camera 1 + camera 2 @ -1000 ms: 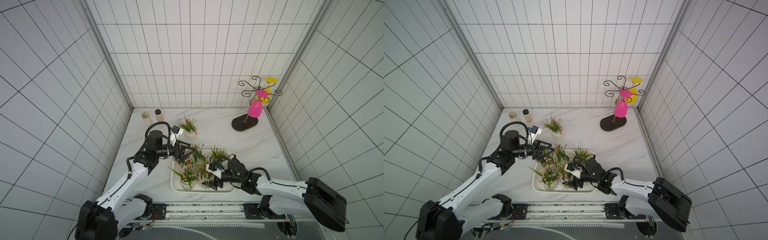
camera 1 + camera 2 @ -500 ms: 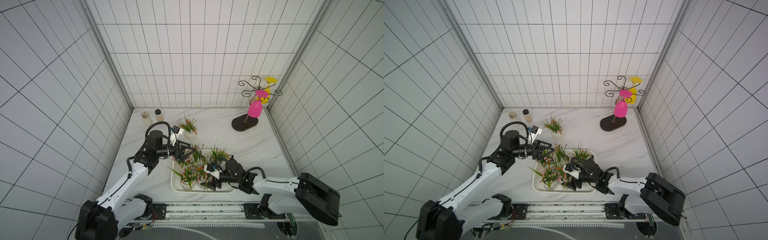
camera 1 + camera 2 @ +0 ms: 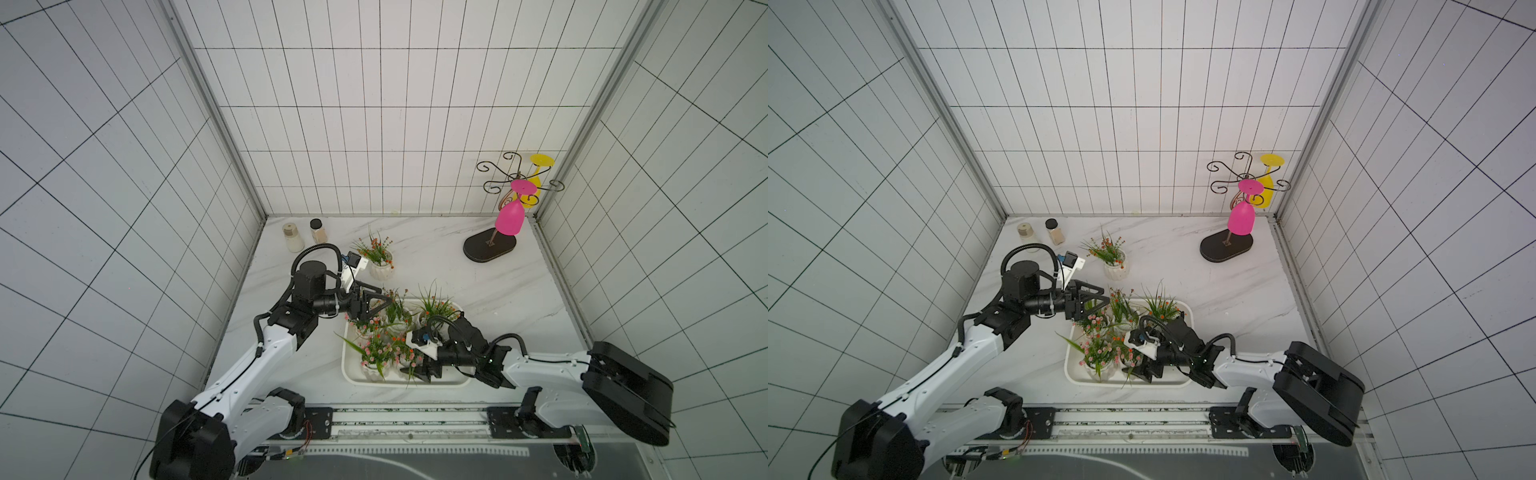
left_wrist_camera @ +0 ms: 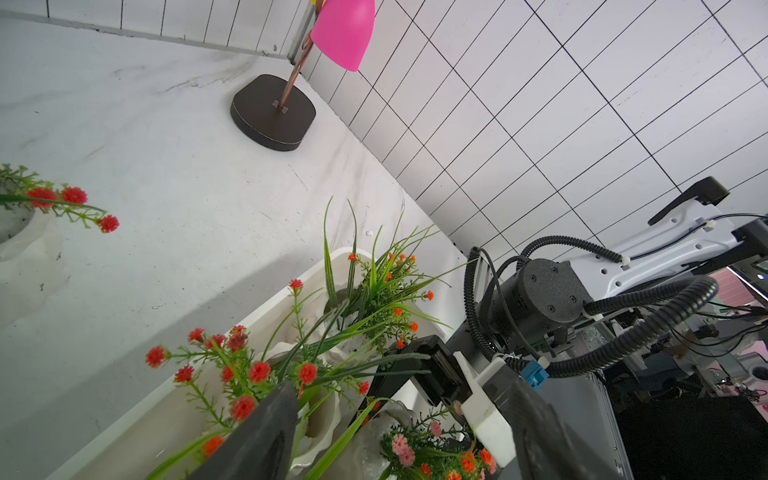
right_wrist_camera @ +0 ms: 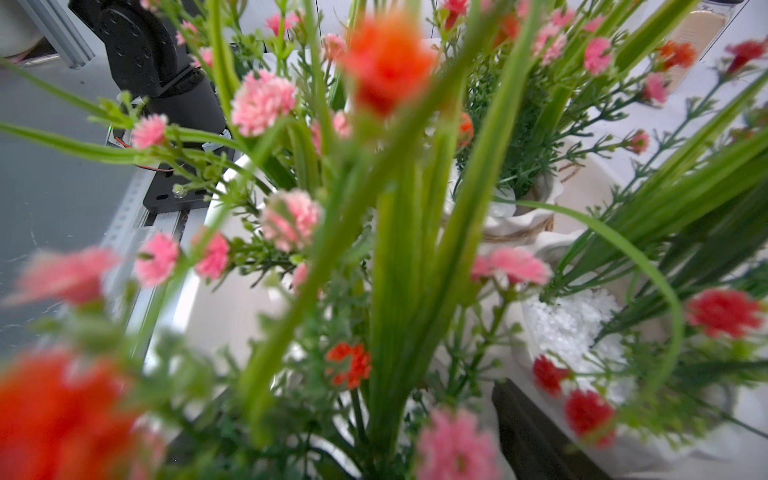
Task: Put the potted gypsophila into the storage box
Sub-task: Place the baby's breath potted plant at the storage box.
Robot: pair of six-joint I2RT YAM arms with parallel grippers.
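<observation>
The left gripper [image 3: 380, 300] hovers with fingers apart over the far left corner of the storage box [image 3: 344, 368]. The right gripper [image 3: 420, 370] sits low among stems at the near side; whether it grips anything I cannot tell. 5 potted gypsophila [image 3: 376, 361] stand inside the box. 1 more pot [image 3: 381, 270] stands on the table [image 3: 436, 266] beyond it.

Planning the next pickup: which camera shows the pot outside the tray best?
In both top views the pot stands whole beyond the tray. The left wrist view catches only part of it; the right wrist view misses it.
</observation>
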